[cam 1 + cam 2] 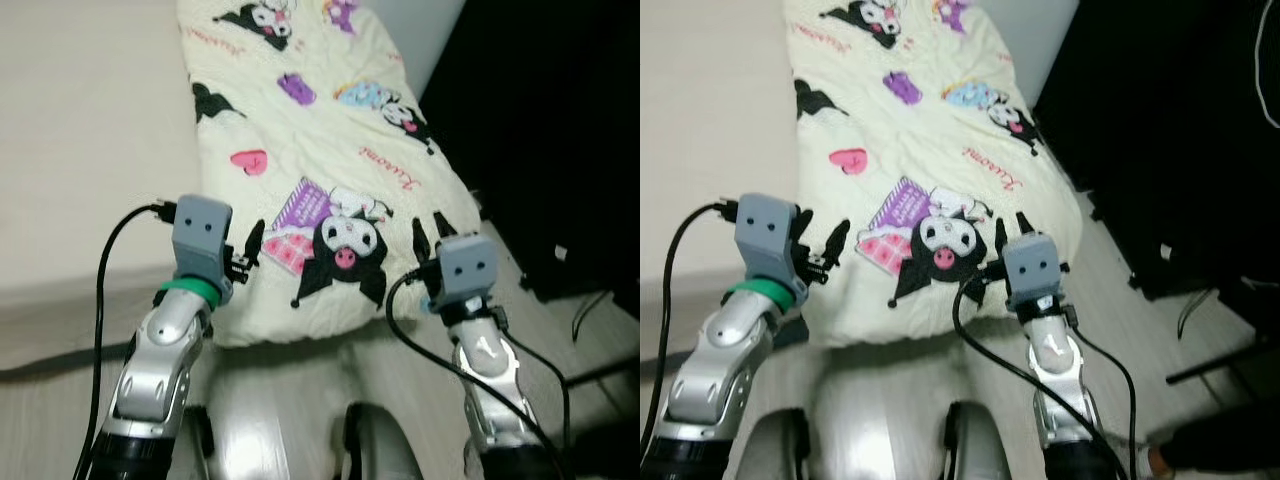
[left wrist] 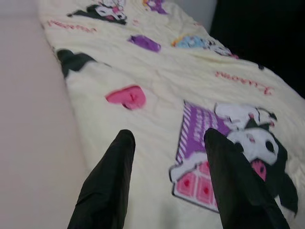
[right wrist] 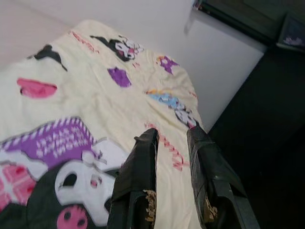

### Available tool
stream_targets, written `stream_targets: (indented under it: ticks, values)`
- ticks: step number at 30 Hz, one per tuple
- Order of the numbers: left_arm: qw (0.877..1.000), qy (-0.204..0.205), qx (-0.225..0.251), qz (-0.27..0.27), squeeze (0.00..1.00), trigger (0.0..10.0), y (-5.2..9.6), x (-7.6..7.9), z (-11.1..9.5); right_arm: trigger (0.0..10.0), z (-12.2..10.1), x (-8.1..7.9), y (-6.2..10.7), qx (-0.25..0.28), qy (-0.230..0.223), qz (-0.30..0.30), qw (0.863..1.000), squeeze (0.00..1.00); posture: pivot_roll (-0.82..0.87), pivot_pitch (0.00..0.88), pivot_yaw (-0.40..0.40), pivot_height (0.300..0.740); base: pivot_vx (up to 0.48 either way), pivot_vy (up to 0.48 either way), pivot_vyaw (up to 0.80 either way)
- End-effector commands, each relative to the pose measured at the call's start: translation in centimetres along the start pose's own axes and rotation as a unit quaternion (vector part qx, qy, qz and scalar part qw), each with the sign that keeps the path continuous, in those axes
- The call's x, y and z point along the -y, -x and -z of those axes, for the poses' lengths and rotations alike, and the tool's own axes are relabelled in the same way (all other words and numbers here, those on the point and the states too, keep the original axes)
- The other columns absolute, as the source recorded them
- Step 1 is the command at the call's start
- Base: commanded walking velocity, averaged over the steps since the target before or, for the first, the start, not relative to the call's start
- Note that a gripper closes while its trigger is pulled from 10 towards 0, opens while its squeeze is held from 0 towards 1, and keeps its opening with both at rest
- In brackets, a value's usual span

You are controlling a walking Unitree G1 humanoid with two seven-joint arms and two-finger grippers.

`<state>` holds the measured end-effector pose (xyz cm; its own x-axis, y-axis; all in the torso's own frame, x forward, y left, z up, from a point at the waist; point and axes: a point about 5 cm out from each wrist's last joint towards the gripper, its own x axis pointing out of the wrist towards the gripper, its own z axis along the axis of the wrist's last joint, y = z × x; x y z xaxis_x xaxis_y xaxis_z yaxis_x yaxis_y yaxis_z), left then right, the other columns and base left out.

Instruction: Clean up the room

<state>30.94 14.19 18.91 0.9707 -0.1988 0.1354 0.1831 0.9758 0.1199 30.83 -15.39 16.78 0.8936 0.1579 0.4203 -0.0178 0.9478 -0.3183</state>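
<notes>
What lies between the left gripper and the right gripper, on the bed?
In the left eye view, between the left gripper and the right gripper lies the cream blanket, with its black cartoon print.

A pale cream-yellow quilt [image 1: 330,150] lies spread along the right half of a bed, running from the near edge at about 6 o'clock of the head views up towards 12 o'clock. Its near end hangs slightly over the foot of the bed in a rounded edge, and its right side follows the bed's edge. The fabric looks soft and lightly rumpled, with shallow creases. It is printed with cartoon figures: a large black-and-white character with a pink nose [image 1: 345,250] near the near end, beside a purple-and-pink striped house shape [image 2: 200,157]. Towards 10 o'clock of that sits a pink heart [image 1: 249,160]; further up are smaller purple, blue and black motifs and red script lettering.
</notes>
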Motion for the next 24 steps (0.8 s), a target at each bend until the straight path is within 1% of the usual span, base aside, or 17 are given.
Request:
stream_targets:
  ticks: [1,6,9,18,22,24]
  values:
    - [1.0,0.004,-0.003,0.012,0.0,10.0,-0.08,0.71,0.38,10.0,0.6,0.24,0.45,-0.01,-0.002,0.006,1.0,0.0,0.08,0.111,-0.102,0.651,0.0,0.0,0.0]
    - [1.0,0.006,0.001,0.017,0.0,10.0,-0.36,1.09,0.34,10.0,0.75,0.42,0.5,-0.01,0.0,0.009,1.0,0.0,0.08,0.107,-0.099,0.676,0.0,0.0,0.0]
    - [1.0,0.007,0.001,0.018,0.0,10.0,-0.42,1.19,0.35,10.0,0.8,0.48,0.56,-0.011,0.001,0.01,1.0,0.0,0.08,0.107,-0.099,0.696,0.0,0.0,0.0]
    - [1.0,0.008,-0.001,0.022,0.0,10.0,-0.51,1.39,0.48,10.0,0.87,0.43,0.58,-0.012,-0.002,0.01,1.0,0.0,0.08,0.107,-0.097,0.736,0.0,0.0,0.0]
    - [1.0,0.009,-0.003,0.024,0.0,10.0,-0.55,1.48,0.63,10.0,0.92,0.18,0.52,-0.015,-0.008,0.01,1.0,0.0,0.08,0.109,-0.095,0.74,0.0,0.0,0.0]
    - [1.0,0.009,-0.009,0.024,0.0,10.0,-0.5,1.46,1.06,10.0,1.13,-0.05,0.52,-0.023,-0.019,0.011,0.999,0.0,0.08,0.109,-0.095,0.74,0.0,0.0,0.0]
